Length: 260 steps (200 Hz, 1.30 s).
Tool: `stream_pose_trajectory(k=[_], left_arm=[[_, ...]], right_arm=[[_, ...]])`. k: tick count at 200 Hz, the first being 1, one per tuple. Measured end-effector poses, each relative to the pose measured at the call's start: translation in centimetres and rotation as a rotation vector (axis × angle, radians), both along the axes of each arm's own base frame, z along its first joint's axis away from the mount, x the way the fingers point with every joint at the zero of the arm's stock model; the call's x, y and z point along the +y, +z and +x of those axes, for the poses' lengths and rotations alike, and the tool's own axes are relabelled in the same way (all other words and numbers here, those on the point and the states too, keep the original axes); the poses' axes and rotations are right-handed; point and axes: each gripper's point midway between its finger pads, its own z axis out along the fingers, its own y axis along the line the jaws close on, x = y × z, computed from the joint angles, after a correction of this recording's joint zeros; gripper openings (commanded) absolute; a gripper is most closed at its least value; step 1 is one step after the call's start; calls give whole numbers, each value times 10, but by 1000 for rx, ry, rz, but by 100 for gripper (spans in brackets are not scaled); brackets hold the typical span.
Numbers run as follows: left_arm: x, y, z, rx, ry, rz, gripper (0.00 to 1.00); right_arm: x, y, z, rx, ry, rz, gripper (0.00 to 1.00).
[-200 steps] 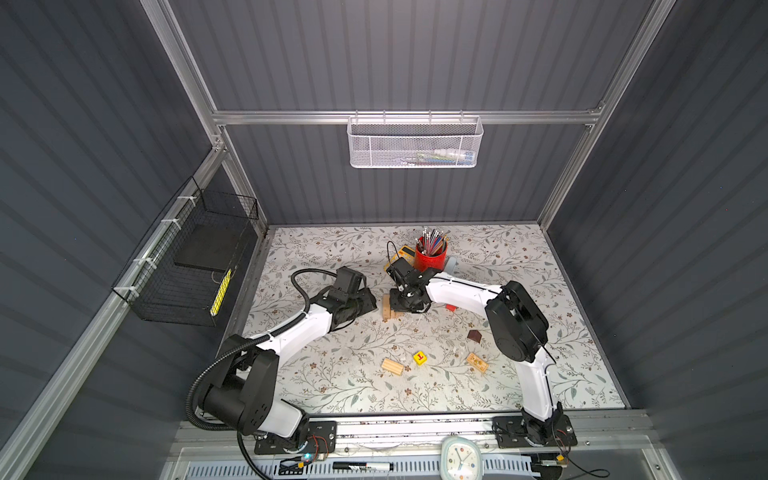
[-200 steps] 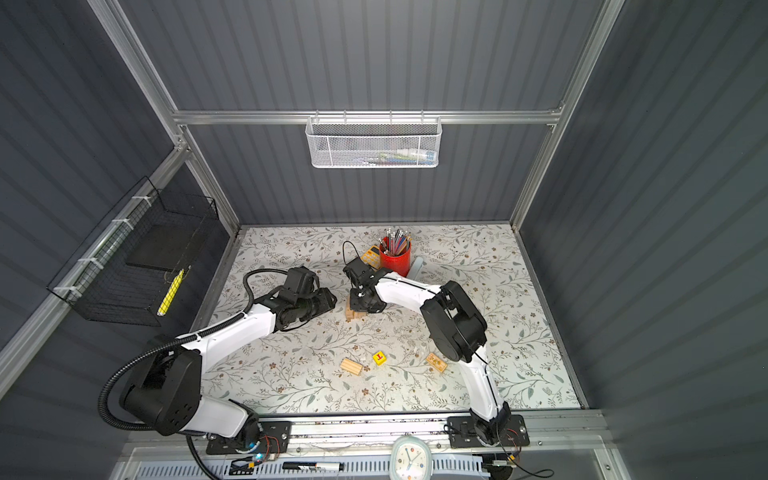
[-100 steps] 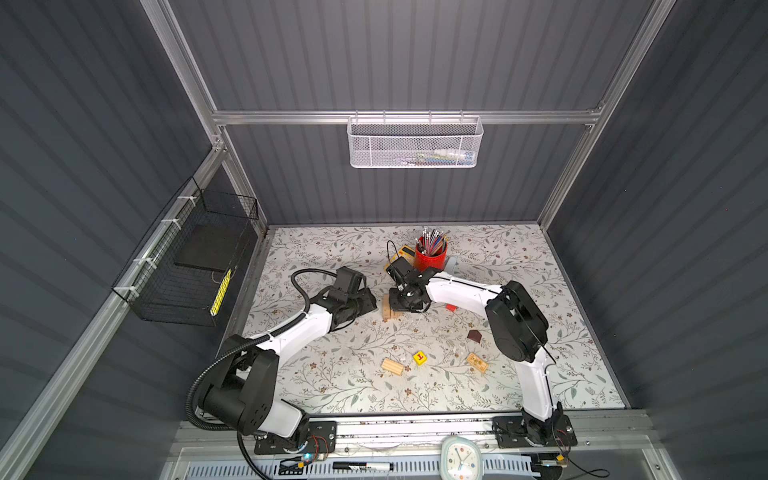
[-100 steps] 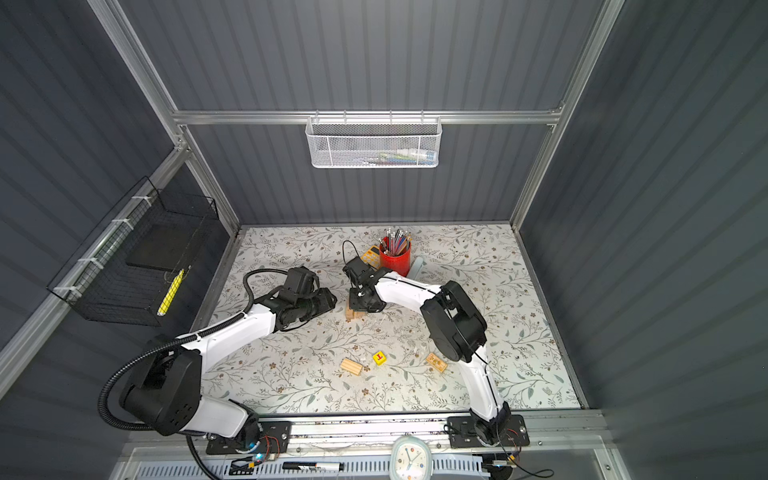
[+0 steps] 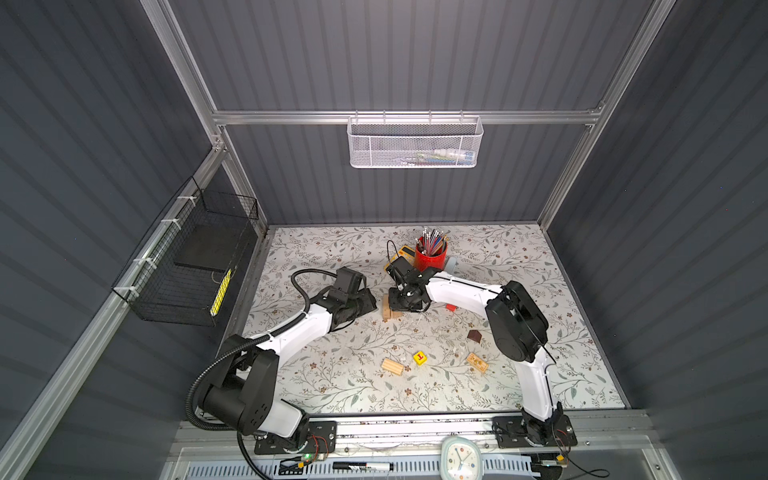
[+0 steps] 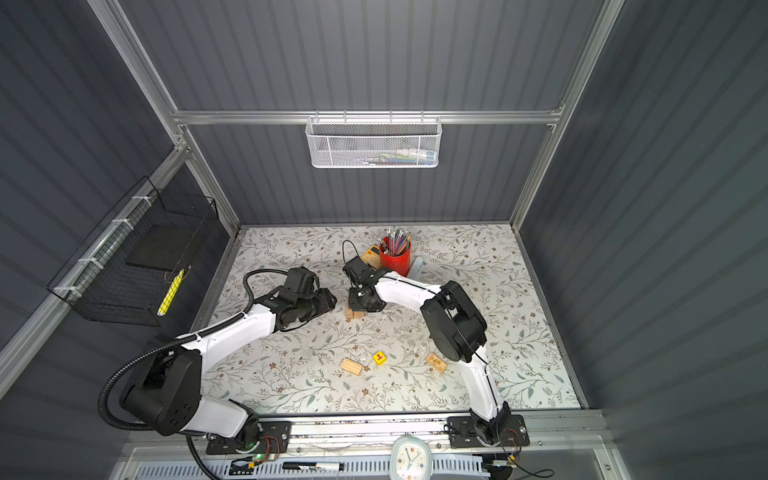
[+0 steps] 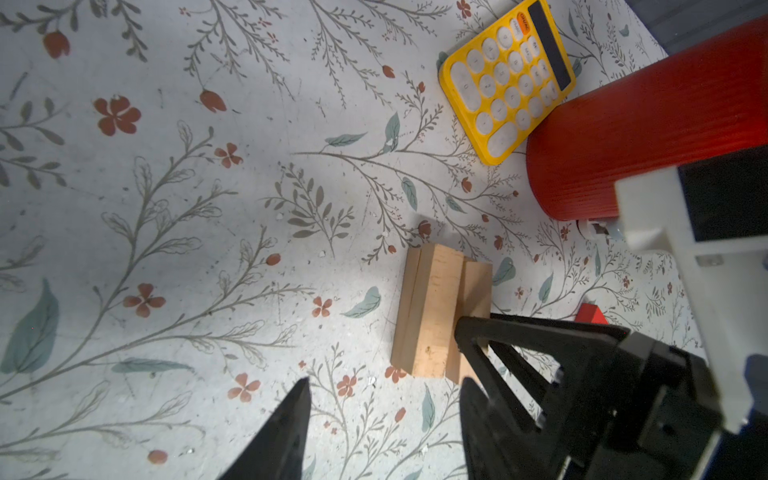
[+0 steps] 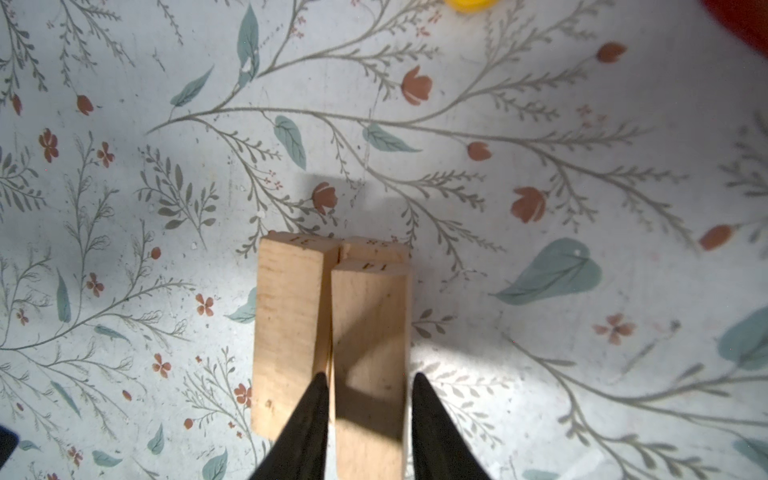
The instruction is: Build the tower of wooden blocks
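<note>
The right gripper (image 8: 368, 376) narrowly straddles the top block (image 8: 370, 311), likely squaring it; its grip is unclear. The left gripper (image 7: 384, 384) hangs open, empty.

Five pale blocks (image 5: 392, 367), one red cube (image 5: 450, 308), one yellow cube (image 5: 420, 357), one brown roof piece (image 5: 474, 335)

R end effector (image 8: 369, 376) straddles top block (image 8: 369, 316).
</note>
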Motion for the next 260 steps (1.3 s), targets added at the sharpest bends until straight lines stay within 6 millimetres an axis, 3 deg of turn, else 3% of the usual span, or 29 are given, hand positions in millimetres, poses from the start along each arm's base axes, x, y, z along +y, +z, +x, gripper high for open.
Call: stream_pose_trajectory(k=[61, 118, 162, 203, 260], left_arm=[[0, 0, 0, 1, 0, 0, 58], [-4, 1, -2, 6, -18, -20, 58], [-15, -11, -1, 36, -52, -52, 57], [-25, -24, -1, 70, -81, -81, 57], [-36, -32, 1, 85, -111, -123, 54]], right_arm=[[0, 5, 0, -4, -5, 10, 35], [-11, 41, -15, -22, -14, 123, 37], [-27, 25, -21, 37, -35, 180, 39], [-14, 26, -20, 48, -17, 250, 34], [-12, 8, -19, 84, -21, 252, 35]])
